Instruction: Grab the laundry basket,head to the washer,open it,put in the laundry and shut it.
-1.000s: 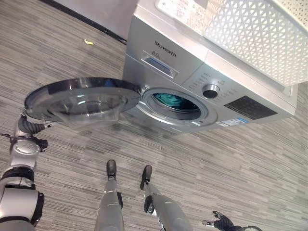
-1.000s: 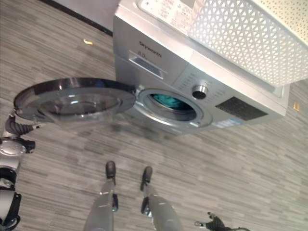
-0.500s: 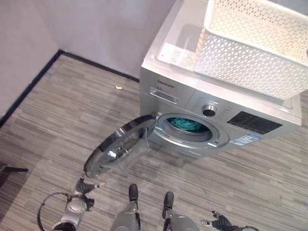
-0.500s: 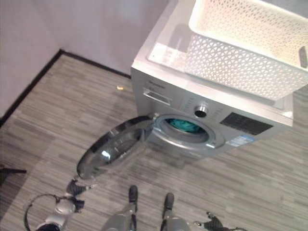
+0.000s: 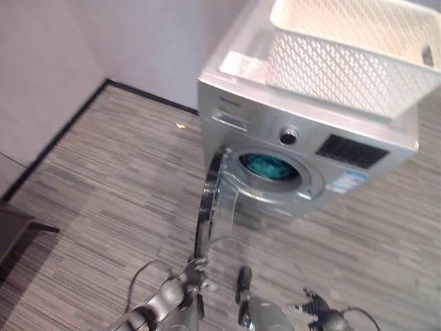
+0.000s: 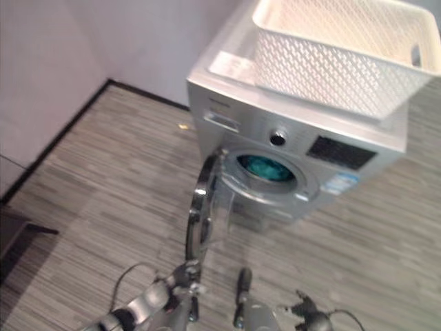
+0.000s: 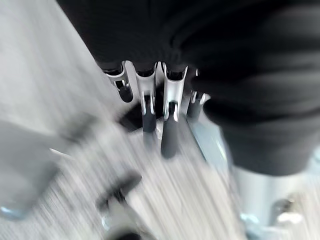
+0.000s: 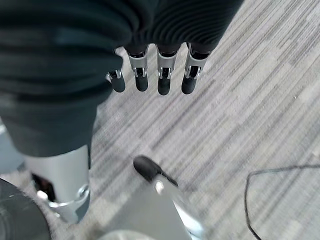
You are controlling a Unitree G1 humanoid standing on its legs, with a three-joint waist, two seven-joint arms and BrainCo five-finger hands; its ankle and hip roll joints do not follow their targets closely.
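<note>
Grey striped floor (image 5: 103, 179), silver front-loading washer (image 5: 275, 138) by the wall. White perforated plastic laundry basket (image 5: 344, 55) parked on top, teal laundry (image 5: 269, 165) already in the drum — loading looks done. Round glass door (image 5: 210, 207) half swung, not yet shut. Left robot hand (image 5: 195, 270) at door's edge, fingers straight; right robot hand (image 8: 150, 75) relaxed, holding nothing.
</note>
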